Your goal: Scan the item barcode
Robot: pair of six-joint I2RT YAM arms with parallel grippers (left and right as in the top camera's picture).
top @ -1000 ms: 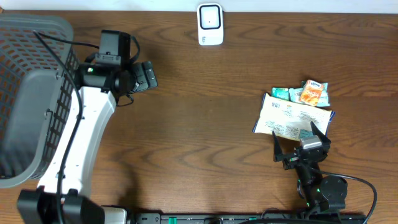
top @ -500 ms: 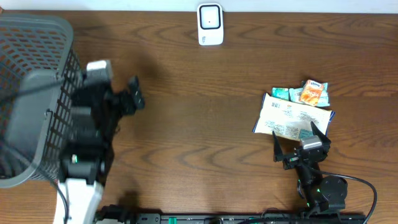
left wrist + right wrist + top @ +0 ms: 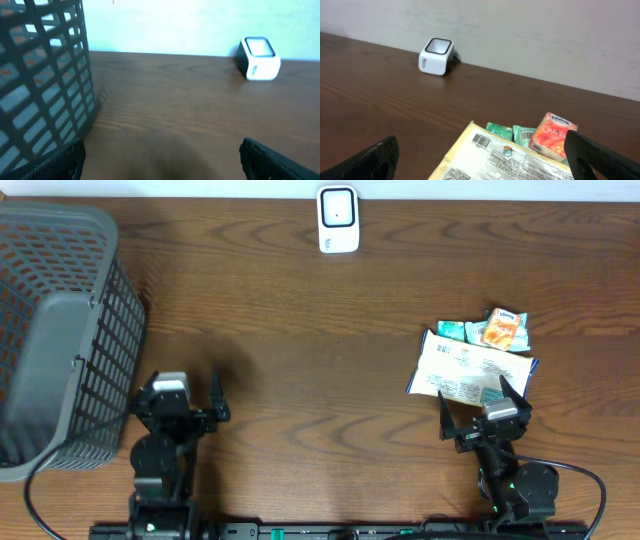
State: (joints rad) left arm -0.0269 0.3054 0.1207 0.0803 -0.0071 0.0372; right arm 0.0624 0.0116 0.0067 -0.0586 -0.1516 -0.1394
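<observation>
Overhead, the packet (image 3: 470,370) is lying flat on the right side of the table (image 3: 300,360), its printed face with a barcode turned up. A green pack (image 3: 450,330) and an orange pack (image 3: 503,330) are lying against its far edge. The right gripper (image 3: 478,405) is sitting at the packet's near edge, jaws spread wide and grasping nothing; whether a fingertip is touching the packet I cannot tell. From the right wrist the packet (image 3: 505,160) is showing between the two dark fingers (image 3: 602,157). The scanner (image 3: 338,220) is standing at the far edge near the middle, well apart from the packet. The left gripper (image 3: 180,400) is sitting at the near left, released and empty, just beside the basket (image 3: 115,330), which is occupying the left end of the table
</observation>
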